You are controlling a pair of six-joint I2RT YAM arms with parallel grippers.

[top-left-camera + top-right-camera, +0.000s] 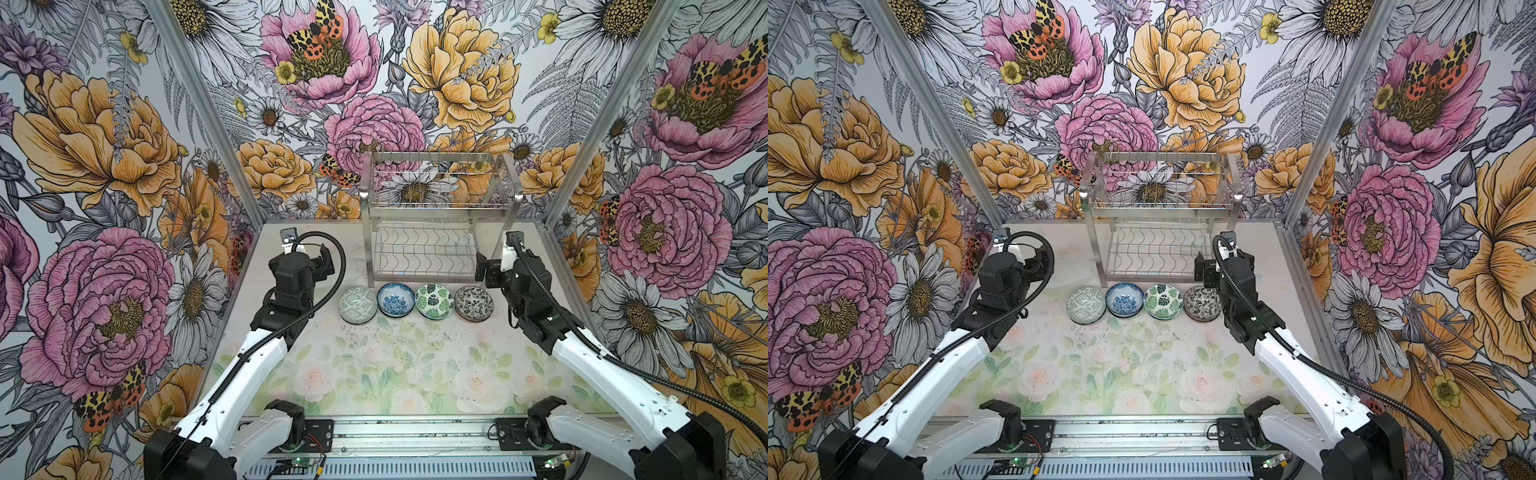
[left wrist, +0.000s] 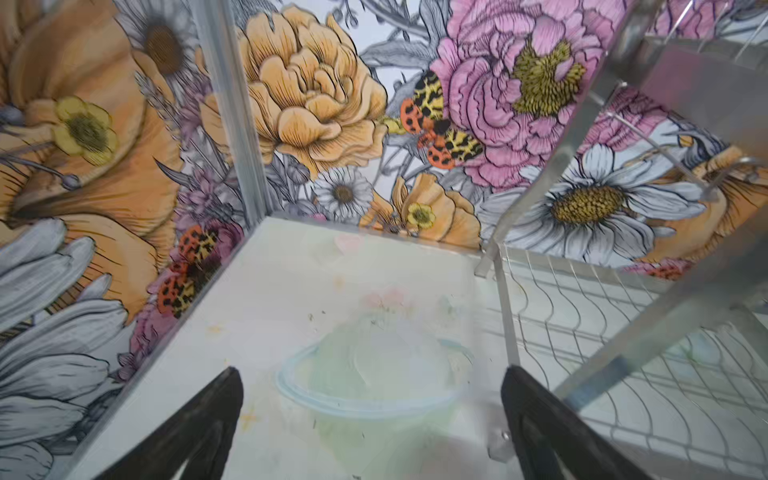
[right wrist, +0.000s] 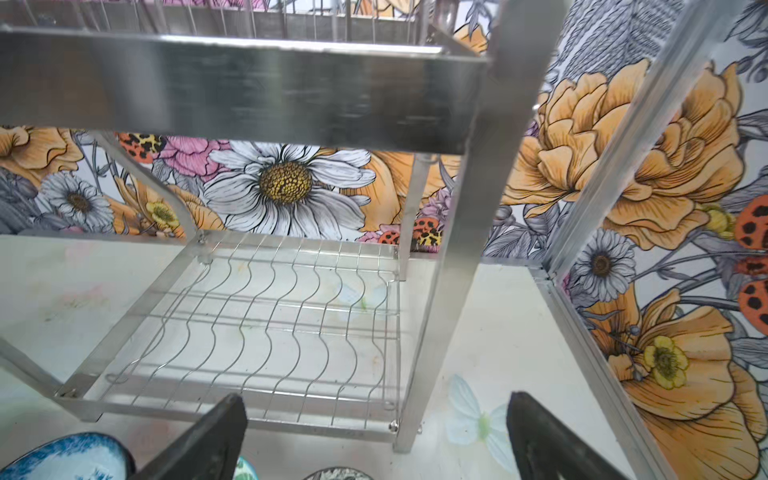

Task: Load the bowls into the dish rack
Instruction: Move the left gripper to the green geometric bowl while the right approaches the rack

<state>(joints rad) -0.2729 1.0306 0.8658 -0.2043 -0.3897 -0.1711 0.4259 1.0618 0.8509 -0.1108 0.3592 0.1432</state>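
At the back of the counter [image 1: 395,365], against the flowered wall, the dish rack [image 1: 440,206] is set upright, with a basket tier above and wavy wire dividers below. Just in front of it, four bowls are lined up in a close row on the counter, rims up. From left to right in both top views these are a green-patterned bowl [image 1: 358,305], a blue floral bowl [image 1: 396,300], a green leaf bowl [image 1: 435,301] and a black-and-white floral bowl [image 1: 474,304]. The left fingers [image 2: 199,428] are spread wide with nothing held between them, and are kept over bare counter beside the rack's left legs. The right fingers [image 3: 208,436] are likewise parted and empty, and are held near the rack's right front leg, just behind the black-and-white floral bowl. The blue floral bowl's rim [image 3: 62,457] is caught at the edge of the right wrist view.
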